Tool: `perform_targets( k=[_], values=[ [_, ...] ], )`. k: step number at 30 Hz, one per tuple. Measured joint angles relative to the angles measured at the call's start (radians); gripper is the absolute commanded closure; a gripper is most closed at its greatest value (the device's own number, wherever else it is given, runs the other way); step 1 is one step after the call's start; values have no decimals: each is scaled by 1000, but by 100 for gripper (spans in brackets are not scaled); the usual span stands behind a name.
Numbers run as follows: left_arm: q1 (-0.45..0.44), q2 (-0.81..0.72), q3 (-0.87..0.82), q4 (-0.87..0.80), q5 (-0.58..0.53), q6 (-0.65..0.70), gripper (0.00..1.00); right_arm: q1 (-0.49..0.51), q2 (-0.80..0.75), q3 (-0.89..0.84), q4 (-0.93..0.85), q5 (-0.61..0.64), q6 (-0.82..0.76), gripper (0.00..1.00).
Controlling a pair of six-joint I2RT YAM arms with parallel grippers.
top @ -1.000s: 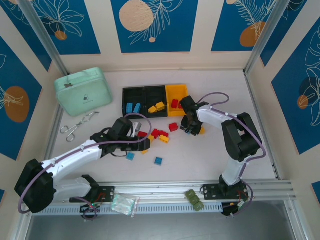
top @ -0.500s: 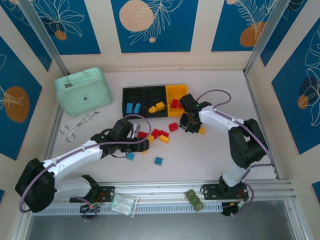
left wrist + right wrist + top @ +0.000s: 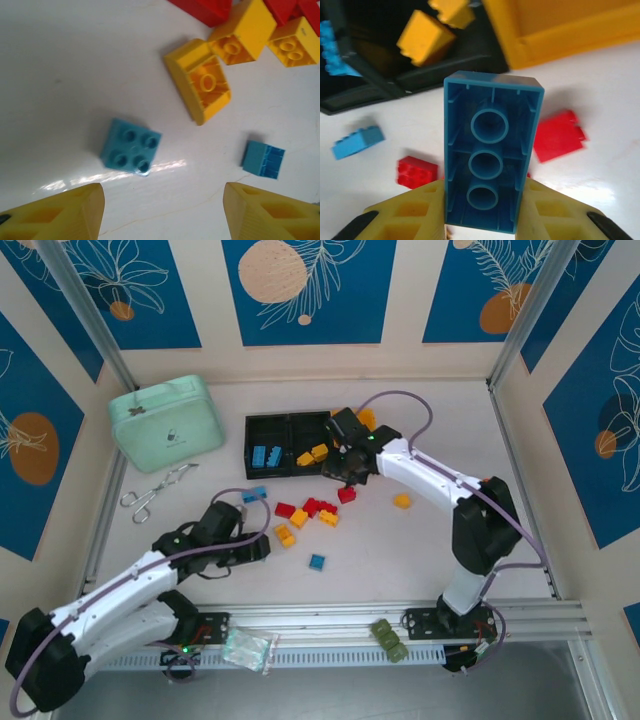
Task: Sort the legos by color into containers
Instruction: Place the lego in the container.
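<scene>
My right gripper point(image 3: 343, 464) point(image 3: 481, 212) is shut on a long blue lego point(image 3: 492, 155), underside up, just in front of the middle black bin point(image 3: 312, 432). The containers sit in a row: the left black bin point(image 3: 265, 428) holds blue legos point(image 3: 266, 455), the middle one holds yellow legos point(image 3: 314, 453) point(image 3: 422, 37), and the yellow bin point(image 3: 368, 418) point(image 3: 560, 30) is partly behind the arm. Loose red point(image 3: 320, 507), yellow point(image 3: 285, 535) and blue point(image 3: 317, 561) legos lie mid-table. My left gripper point(image 3: 252, 547) point(image 3: 162, 212) hangs open above a square blue lego point(image 3: 131, 146), holding nothing.
A mint-green case point(image 3: 166, 423) and scissors point(image 3: 155, 492) lie at the back left. A single yellow lego point(image 3: 402, 501) and a blue one point(image 3: 254, 494) lie apart from the pile. An olive toy piece point(image 3: 389, 638) and a plastic bag point(image 3: 248, 648) rest on the front rail.
My right gripper moved up and left from the table in front of the yellow bin to the middle black bin, holding the blue lego. My left arm drew back toward the near left, uncovering a blue lego.
</scene>
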State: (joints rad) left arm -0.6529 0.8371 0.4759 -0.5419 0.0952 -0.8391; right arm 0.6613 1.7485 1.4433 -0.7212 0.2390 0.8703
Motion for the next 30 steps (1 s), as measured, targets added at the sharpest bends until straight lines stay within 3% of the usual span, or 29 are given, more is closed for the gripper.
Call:
perform_targets(
  k=[6,13,30],
  values=[
    [37,-99,-17,-78,-23,-21,36,56,155,205,-39,-29,-44,69],
    [54,-112,-17,-106,-23,-21,36,92,305,434,-81,-64,-77,69],
    [62,-148,-26,-124,-22,-28,36,83,822,1134,-238,-188,-110,68]
  ],
)
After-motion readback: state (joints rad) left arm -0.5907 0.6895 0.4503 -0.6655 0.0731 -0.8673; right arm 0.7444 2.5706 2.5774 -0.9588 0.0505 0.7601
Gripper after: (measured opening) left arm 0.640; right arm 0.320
